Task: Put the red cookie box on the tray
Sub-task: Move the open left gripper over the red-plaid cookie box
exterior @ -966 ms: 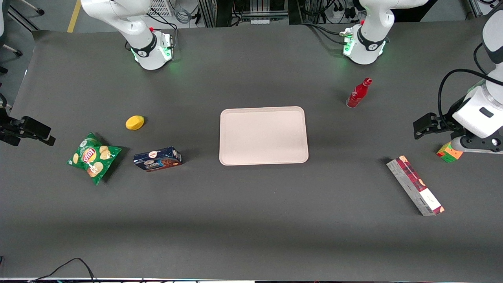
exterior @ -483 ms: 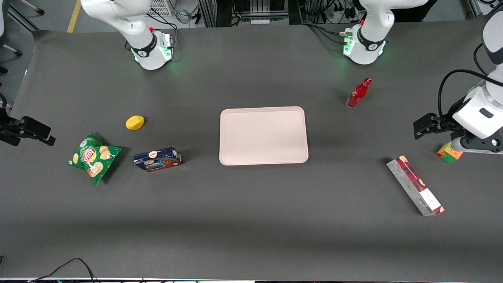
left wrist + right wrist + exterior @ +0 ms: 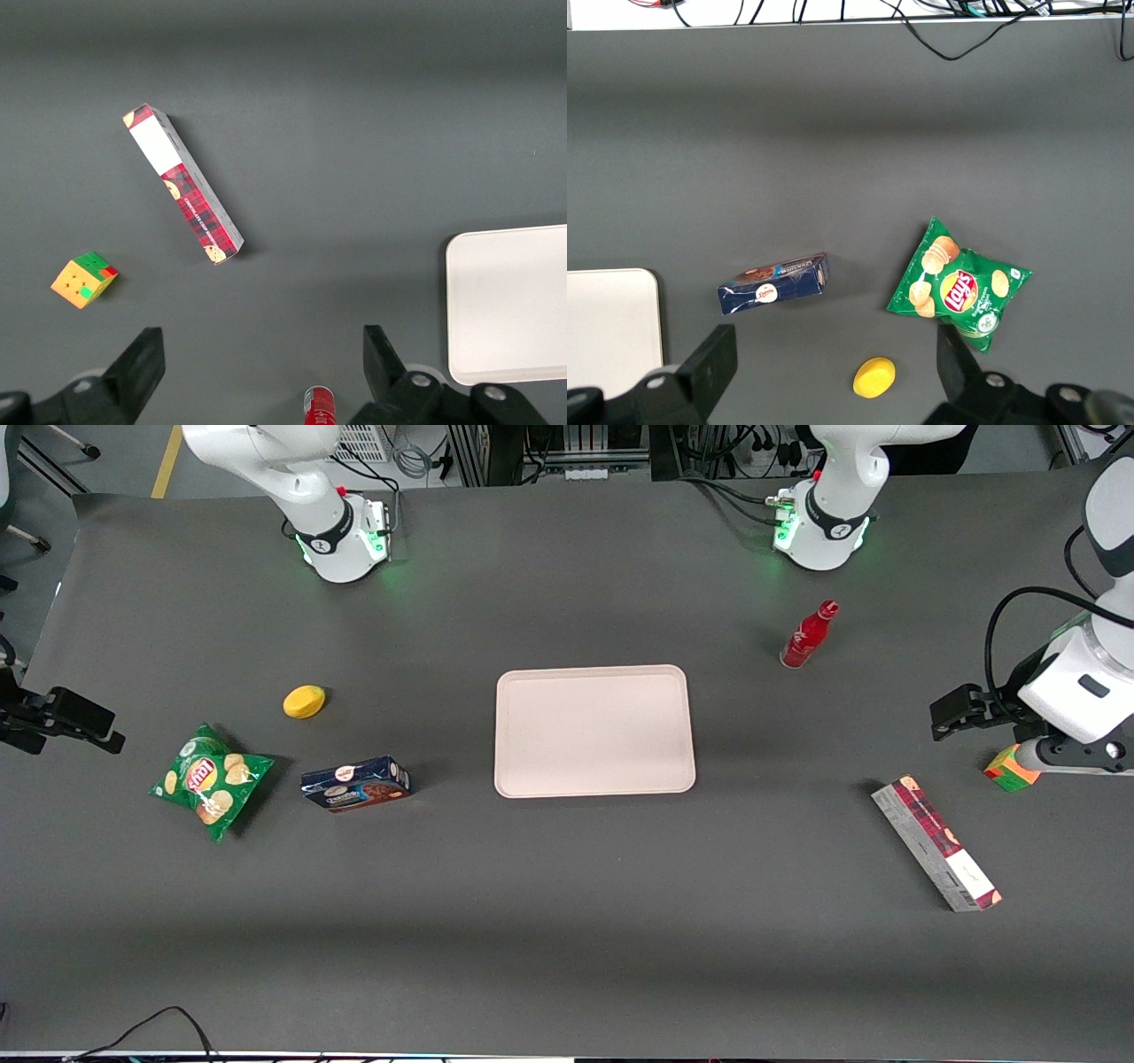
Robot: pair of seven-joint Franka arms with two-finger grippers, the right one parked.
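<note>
One target: long slim dark red plaid cookie box [image 3: 935,843] with a white label panel, lying flat on the dark grey surface [image 3: 567,921], angled, its white-label end nearer the front camera.
Box, wrist view: the same carton [image 3: 182,197] seen from above, nothing touching it, cookie pictures at both ends.
Box location: toward the working arm's end of the surface, well apart from the tray, not on it.
Tray: large flat pale pinkish-beige rectangular tray [image 3: 594,730] with rounded corners, mid-surface, nothing on it; one edge of it shows in the wrist view [image 3: 509,305].
Gripper: the left arm's black gripper [image 3: 952,715] hangs above the surface near the working arm's end, farther from the front camera than the box and clear of it.
Gripper state: fingers [image 3: 142,365] spread wide in the wrist view, nothing between them.
Cube: small multicoloured puzzle cube [image 3: 1010,768] sits under the wrist, near the box, not touching it.
Bottle: red bottle [image 3: 807,636] stands upright, farther from the front camera than the tray.
Parked arm's end: dark blue cookie box [image 3: 354,784], green chip bag [image 3: 209,780] and a yellow rounded object [image 3: 304,701], all apart from one another.
</note>
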